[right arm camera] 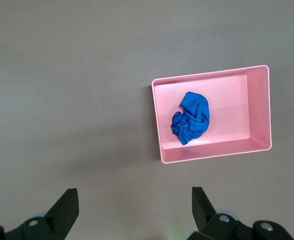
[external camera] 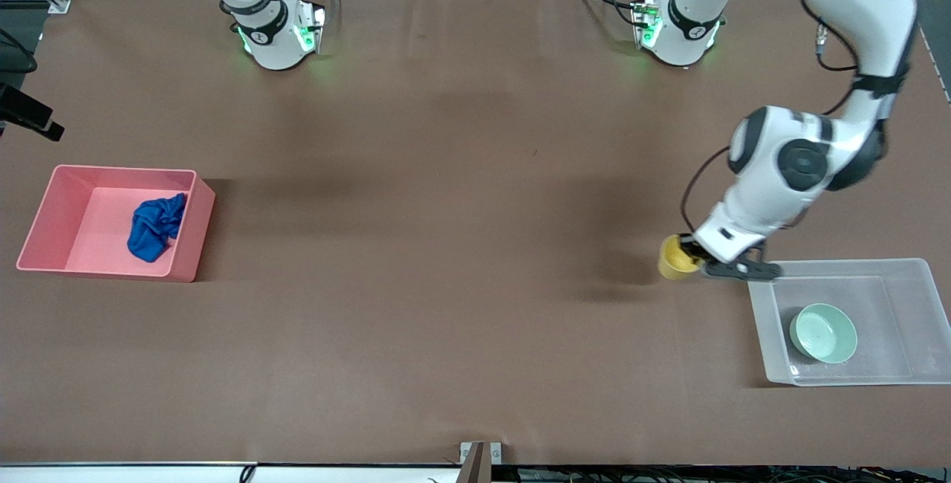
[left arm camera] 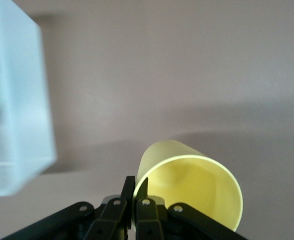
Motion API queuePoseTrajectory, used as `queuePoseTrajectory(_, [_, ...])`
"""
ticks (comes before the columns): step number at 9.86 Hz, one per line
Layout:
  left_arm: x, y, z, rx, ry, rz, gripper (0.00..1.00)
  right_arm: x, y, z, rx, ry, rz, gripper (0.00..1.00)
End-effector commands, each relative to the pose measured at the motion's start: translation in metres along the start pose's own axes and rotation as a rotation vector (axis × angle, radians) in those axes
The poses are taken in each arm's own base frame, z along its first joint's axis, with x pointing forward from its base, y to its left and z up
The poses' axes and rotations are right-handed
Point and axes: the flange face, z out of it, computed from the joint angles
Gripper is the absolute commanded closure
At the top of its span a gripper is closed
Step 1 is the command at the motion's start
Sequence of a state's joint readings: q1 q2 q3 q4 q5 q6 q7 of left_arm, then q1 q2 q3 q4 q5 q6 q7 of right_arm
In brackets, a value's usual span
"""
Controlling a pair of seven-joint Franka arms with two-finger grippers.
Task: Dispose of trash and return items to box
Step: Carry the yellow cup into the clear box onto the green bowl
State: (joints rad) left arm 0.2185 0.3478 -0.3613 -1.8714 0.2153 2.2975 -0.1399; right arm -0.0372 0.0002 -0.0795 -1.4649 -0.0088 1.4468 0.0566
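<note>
the left gripper (external camera: 695, 256), fingers pinched on the yellow cup (external camera: 676, 257) rim just beside the clear tub (external camera: 914, 269), should lift it over the wall, clear of the mint bowl (external camera: 822, 332); right gripper (right arm camera: 134, 205) waits spread high over the table

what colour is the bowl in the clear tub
Pale mint green; the bowl shows best in the front view, lying in the clear tub.

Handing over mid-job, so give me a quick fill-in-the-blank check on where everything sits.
1. The blue cloth wad lies in the ____ bin.
2. The clear tub holds the mint-green ____.
3. The left gripper is shut on the rim of the ____ cup.
4. The right gripper's fingers are ____.

Missing words: pink; bowl; yellow; open
</note>
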Motion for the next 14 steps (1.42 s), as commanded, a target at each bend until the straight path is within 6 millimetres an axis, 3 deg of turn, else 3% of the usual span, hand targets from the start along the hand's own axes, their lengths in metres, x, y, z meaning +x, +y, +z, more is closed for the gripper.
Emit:
queuePoseTrajectory(1, [0.044,-0.053,-0.009,-0.002,-0.016,0.053,1.0,-0.007,0.003,-0.001,-0.009,0.003,-0.006,0.0])
queuePoseTrajectory(3, [0.071,-0.127,-0.016,-0.004,-0.004,0.143,1.0,-0.007,0.003,-0.001,-0.009,0.003,-0.008,0.0])
queuePoseTrajectory(4, [0.075,-0.156,-0.007,-0.02,-0.028,0.189,1.0,-0.007,0.003,-0.001,-0.009,0.003,-0.008,0.0])
queuePoseTrajectory(6, [0.081,-0.199,0.014,-0.011,-0.021,0.213,1.0,-0.007,0.003,-0.001,-0.009,0.003,-0.008,0.0])
queuePoseTrajectory(7, [0.082,-0.216,0.034,0.003,-0.024,0.229,1.0,-0.007,0.003,-0.001,-0.009,0.003,-0.008,0.0])
queuePoseTrajectory(11, [0.068,-0.258,0.102,0.04,-0.021,0.213,0.99,-0.007,0.004,-0.001,-0.009,0.003,-0.006,0.0])
queuePoseTrajectory(13, [0.063,-0.267,0.12,0.046,-0.022,0.214,0.93,-0.007,0.004,-0.001,-0.009,0.003,-0.006,0.0])
queuePoseTrajectory(14, [0.062,-0.267,0.121,0.043,-0.023,0.199,0.76,-0.007,0.004,-0.001,-0.009,0.003,-0.006,0.0])
